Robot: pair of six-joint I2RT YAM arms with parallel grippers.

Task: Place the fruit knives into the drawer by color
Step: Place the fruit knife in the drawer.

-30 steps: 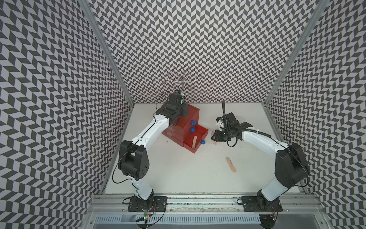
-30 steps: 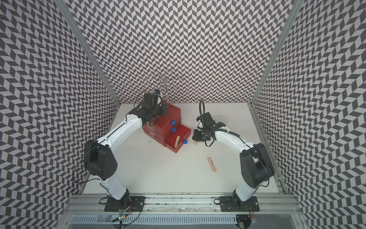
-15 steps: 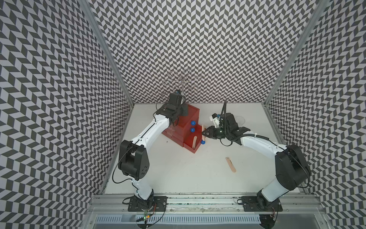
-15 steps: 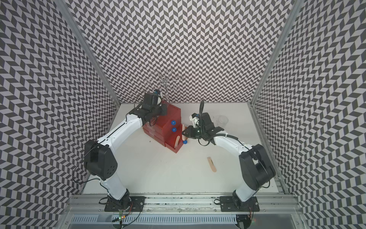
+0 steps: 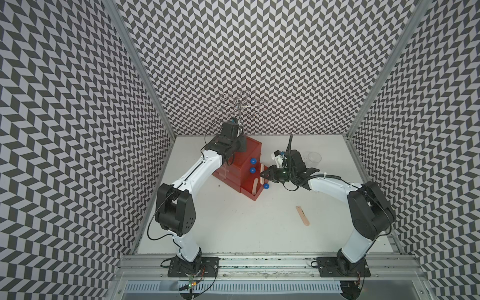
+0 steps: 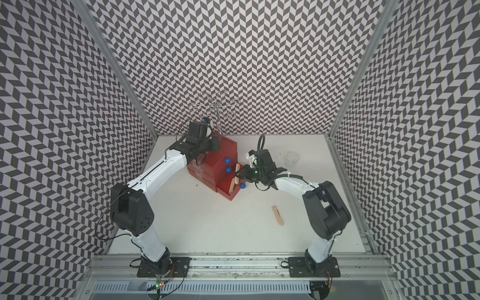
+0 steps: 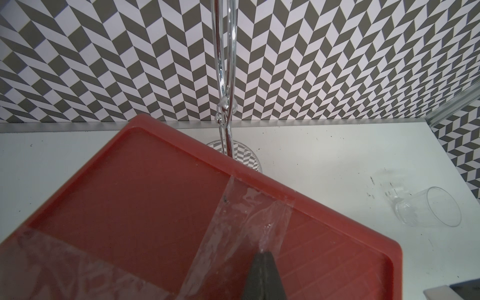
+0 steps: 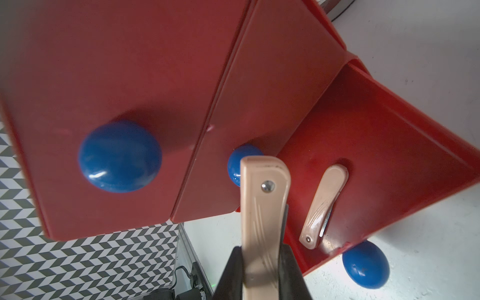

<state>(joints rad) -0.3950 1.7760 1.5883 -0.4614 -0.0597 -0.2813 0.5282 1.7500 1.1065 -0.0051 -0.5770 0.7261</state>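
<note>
Toward 10 o'clock on the surface [image 5: 233, 228], the left arm [image 5: 197, 176] rises from its base, elbow bent, wrist tipped down over the red drawer [image 5: 250, 147]. That wrist hides the left gripper [image 7: 262, 275] in both top views. The left wrist view catches only its dark tips, cut off by the frame edge, pinched together on nothing and set on the clear tape [image 7: 241, 220] across the drawer's top. Both upper trays [image 5: 245, 166] are pushed in, their contents hidden. The lowest tray [image 5: 248, 191] stands pulled out toward 4 o'clock, with one peach knife [image 5: 255, 185] lying flat inside. At about 1 o'clock of that tray the right gripper [image 5: 267, 173] clamps a second peach knife [image 8: 262, 207] by one end. The fingers [image 8: 231, 272] cover that end, and the free end blocks part of the middle knob [image 8: 233, 166] in the right wrist view. A third peach knife [image 5: 302, 215] lies loose at 4 o'clock. The right arm [image 5: 330, 185] stretches low toward 9 o'clock. A clear cup [image 5: 314, 157] stands upright at 2 o'clock.
</note>
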